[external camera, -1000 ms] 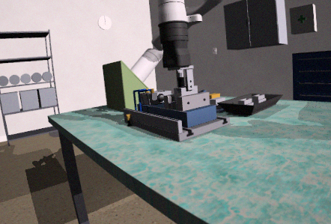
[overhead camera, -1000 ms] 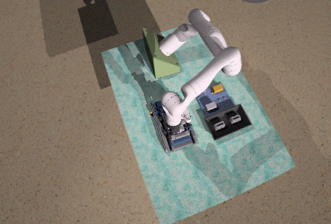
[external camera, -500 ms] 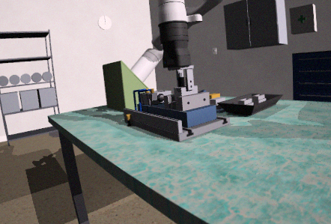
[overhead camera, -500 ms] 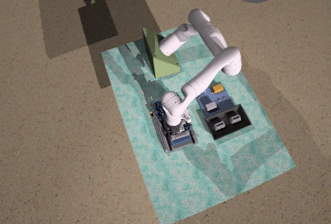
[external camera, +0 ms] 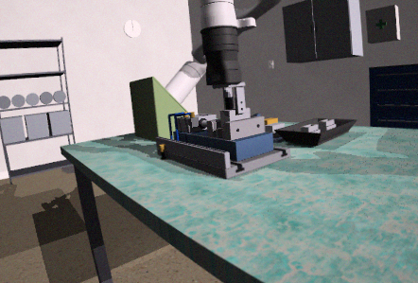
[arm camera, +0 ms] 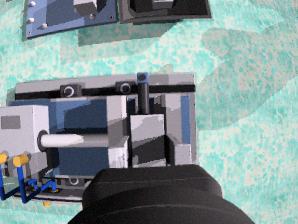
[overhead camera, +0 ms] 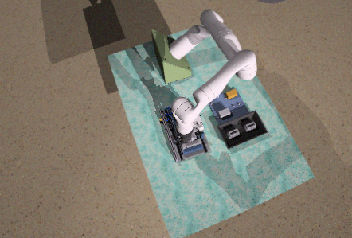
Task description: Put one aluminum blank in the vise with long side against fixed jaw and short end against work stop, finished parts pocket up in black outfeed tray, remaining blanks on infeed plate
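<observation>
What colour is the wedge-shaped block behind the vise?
Olive green; the wedge block shows best in the top view.
</observation>
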